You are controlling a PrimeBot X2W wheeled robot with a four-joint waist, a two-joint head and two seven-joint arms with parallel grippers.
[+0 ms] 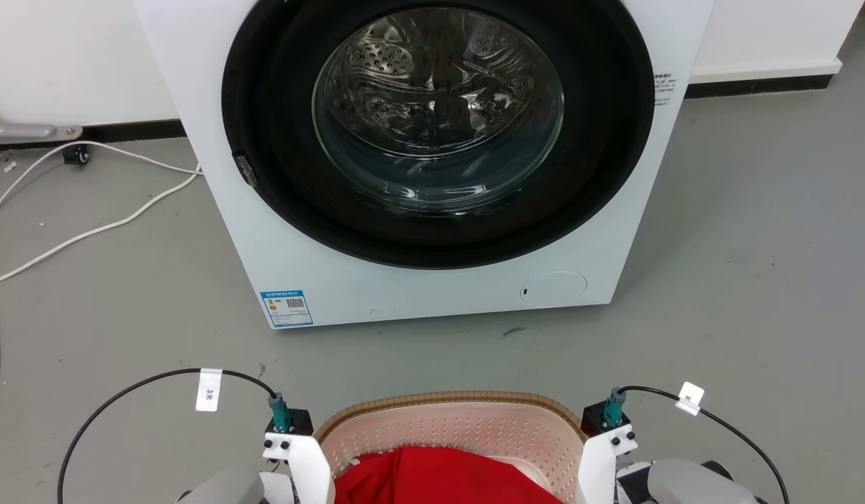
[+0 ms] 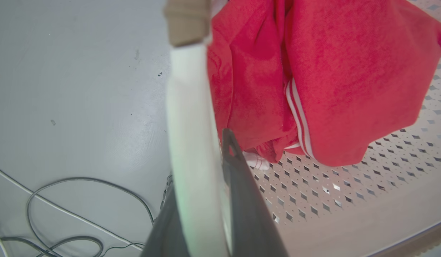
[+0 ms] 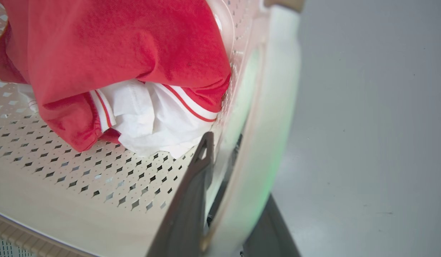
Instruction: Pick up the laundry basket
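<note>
Head view is showing me the laundry basket [image 1: 460, 428] at 6 o'clock, near the washer [image 1: 432, 161] standing at 12 o'clock, with a strip of grey floor between them. My arms are dropping in from both bottom corners: the left wrist bracket [image 1: 302, 455] is sitting at 7 o'clock and the right wrist bracket [image 1: 604, 451] at 5 o'clock, each right against a side of the basket.

Left wrist view: my left gripper [image 2: 199, 160] is straddling the white left handle [image 2: 191, 107], one dark finger [image 2: 241, 185] inside the basket, the other outside, both pressing on the handle. Right wrist view: my right gripper [image 3: 238, 171] is doing the same, clamping the white right handle [image 3: 263, 107].

Counting now: one basket, one washer, two handles, two grippers. One red garment [image 1: 432, 479] is lying in the basket, with white cloth [image 3: 152, 121] bunching under it at 6 o'clock. Two black cables are looping off my wrists; white cables [image 1: 89, 231] are trailing at 9 o'clock.

The basket's near half is being cut off by the bottom edge of the head view. Each outer finger is mostly hiding behind its handle. I cannot tell whether the basket is touching the floor, nor whether the white cloth is a separate piece.
</note>
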